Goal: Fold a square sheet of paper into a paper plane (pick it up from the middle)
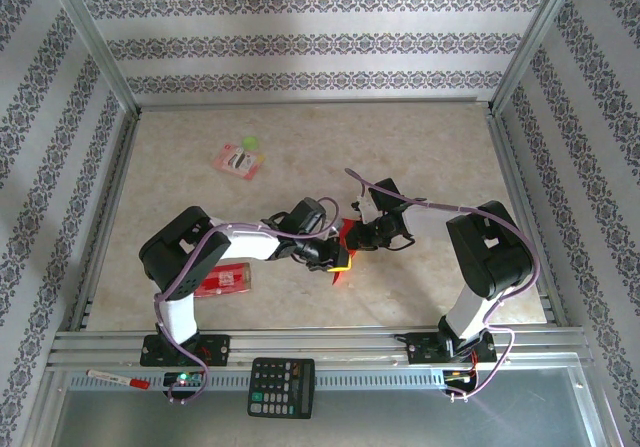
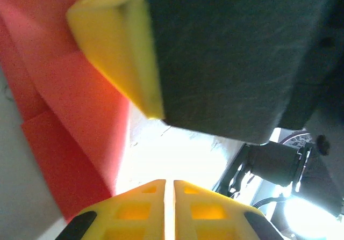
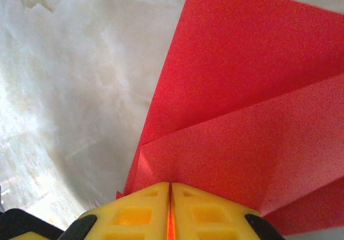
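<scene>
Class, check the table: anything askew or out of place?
Nothing spilled or torn. The red paper, partly folded, is pinched in the right tool, tilted rather than flat. A calculator lies outside the table frame.

I see a beige marbled table (image 1: 300, 127) boxed in by walls (image 1: 320, 37) papered in grey floral stripes, aluminium posts (image 1: 93, 42) at the corners, brightly and evenly lit

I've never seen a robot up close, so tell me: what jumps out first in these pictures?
The bright red paper, already creased, at the middle of the table. The right claw is shut on its edge, and the left claw is slightly open right next to it. A black calculator lies by the near edge.
</scene>
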